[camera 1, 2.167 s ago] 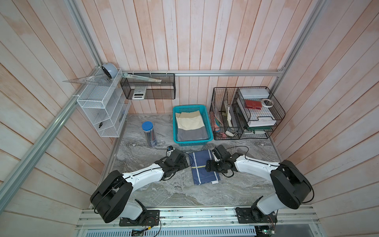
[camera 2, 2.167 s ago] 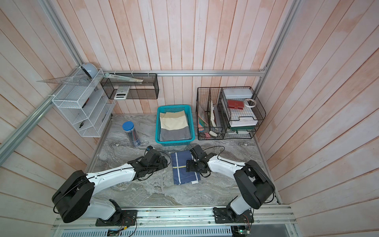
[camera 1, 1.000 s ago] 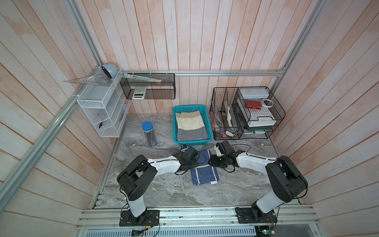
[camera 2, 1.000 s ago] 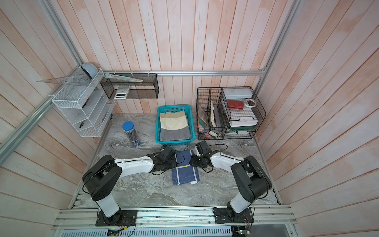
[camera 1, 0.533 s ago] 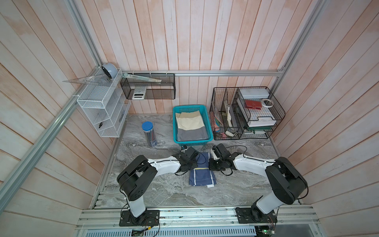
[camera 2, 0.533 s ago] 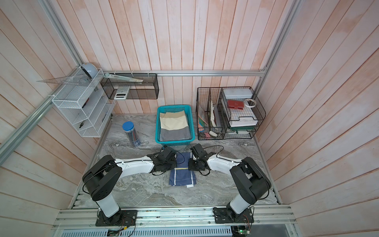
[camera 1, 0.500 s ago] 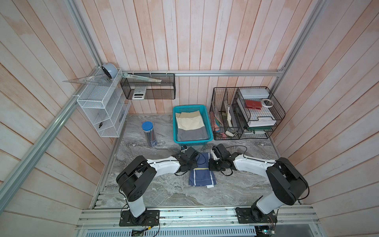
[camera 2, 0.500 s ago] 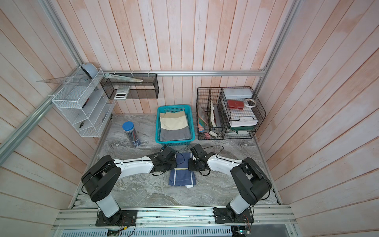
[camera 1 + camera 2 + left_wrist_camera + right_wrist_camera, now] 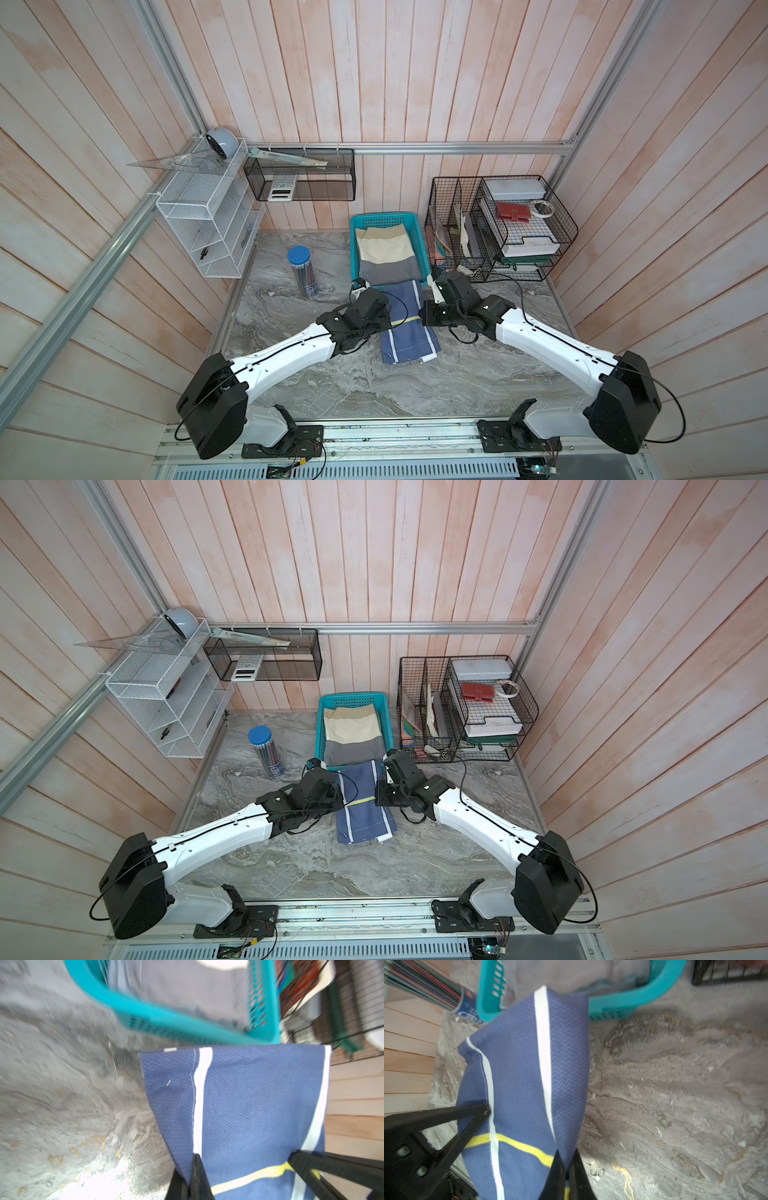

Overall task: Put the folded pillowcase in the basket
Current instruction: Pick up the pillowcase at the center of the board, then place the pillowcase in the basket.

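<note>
Now: left gripper (image 9: 192, 1169) pinched tight on one long edge of the folded pillowcase (image 9: 409, 345), which is navy with white and yellow stripes. Right gripper (image 9: 566, 1165) clamped likewise on the opposite edge, level with the yellow stripe. The cloth spans between them, its far edge at the near rim of the basket (image 9: 353, 249), not inside; contact with the rim unclear. Basket holds cream and grey folded cloths (image 9: 388, 253). Fingertips hidden under the wrists in both top views; basket blurred in the left wrist view.

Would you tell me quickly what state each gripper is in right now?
Left gripper: shut on one edge of the folded navy-blue fabric pillowcase with white and yellow stripes.
Right gripper: shut on the pillowcase's opposite edge.
</note>
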Controlling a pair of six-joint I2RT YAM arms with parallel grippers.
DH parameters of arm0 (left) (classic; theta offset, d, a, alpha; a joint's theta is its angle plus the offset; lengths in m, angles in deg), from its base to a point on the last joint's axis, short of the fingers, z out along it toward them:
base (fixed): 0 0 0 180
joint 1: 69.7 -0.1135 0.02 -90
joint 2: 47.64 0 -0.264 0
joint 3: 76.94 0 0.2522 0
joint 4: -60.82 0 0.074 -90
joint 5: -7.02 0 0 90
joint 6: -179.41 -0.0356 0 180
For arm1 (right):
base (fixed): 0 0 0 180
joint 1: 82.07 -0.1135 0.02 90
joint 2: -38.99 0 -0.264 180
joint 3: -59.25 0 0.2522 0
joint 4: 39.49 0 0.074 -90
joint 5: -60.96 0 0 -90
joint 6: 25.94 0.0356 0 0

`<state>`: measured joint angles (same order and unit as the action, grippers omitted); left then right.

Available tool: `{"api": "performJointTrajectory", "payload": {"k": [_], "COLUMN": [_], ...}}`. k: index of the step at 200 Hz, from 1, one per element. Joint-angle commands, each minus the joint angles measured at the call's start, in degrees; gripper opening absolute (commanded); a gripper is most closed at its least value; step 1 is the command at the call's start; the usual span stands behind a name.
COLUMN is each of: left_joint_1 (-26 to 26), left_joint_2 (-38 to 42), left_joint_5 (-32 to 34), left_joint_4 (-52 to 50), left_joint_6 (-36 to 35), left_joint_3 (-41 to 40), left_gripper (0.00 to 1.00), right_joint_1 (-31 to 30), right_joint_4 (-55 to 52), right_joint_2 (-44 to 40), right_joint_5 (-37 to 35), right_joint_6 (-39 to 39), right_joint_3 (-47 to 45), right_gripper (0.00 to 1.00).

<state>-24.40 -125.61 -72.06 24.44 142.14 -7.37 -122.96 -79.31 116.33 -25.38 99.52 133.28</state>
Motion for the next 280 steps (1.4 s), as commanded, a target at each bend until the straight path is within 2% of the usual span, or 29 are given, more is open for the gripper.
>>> {"api": "performJointTrajectory", "payload": {"k": [1, 20, 68, 117, 159, 189, 217, 269, 280], "left_joint_1": [-4.3, -7.8, -14.2, -20.8, -22.5, -23.4, -24.1, -24.5, -24.6], "left_joint_2": [2.5, 2.1, -5.8, -19.3, -33.4, -41.9, -47.4, -54.5, -55.7], "left_joint_5": [4.9, 3.1, 0.0, -6.4, -5.4, -3.6, -2.6, -0.8, -0.9], "left_joint_4": [-6.6, -6.7, -7.9, -6.7, -12.4, -16.1, -18.0, -21.2, -22.5], "left_joint_6": [-3.5, -4.8, -8.7, -8.4, -10.3, -10.8, -10.6, -11.3, -11.5], "left_joint_3": [4.3, 8.2, 22.2, 34.9, 49.7, 57.4, 61.4, 67.8, 69.5], "left_gripper": [0.00, 0.00, 0.00, 0.00, 0.00, 0.00, 0.00, 0.00, 0.04], "right_joint_1": [0.5, 1.3, 6.2, 11.3, 14.2, 15.2, 15.8, 15.9, 15.9], "right_joint_4": [-0.8, 0.0, -1.1, -3.2, -7.2, -9.2, -11.6, -12.2, -12.3], "right_joint_2": [-0.5, 1.5, 14.6, 31.4, 44.9, 51.9, 57.5, 61.8, 61.9], "right_joint_5": [-8.2, -8.7, -5.5, -1.2, 0.7, 1.3, 1.6, 2.2, 1.7], "right_joint_6": [-2.4, -5.1, -9.4, -10.2, -10.1, -10.0, -10.1, -10.2, -10.2], "right_joint_3": [3.2, 8.3, 25.6, 43.6, 57.6, 64.0, 69.1, 70.8, 70.9], "right_gripper": [0.00, 0.00, 0.00, 0.00, 0.00, 0.00, 0.00, 0.00, 0.06]}}
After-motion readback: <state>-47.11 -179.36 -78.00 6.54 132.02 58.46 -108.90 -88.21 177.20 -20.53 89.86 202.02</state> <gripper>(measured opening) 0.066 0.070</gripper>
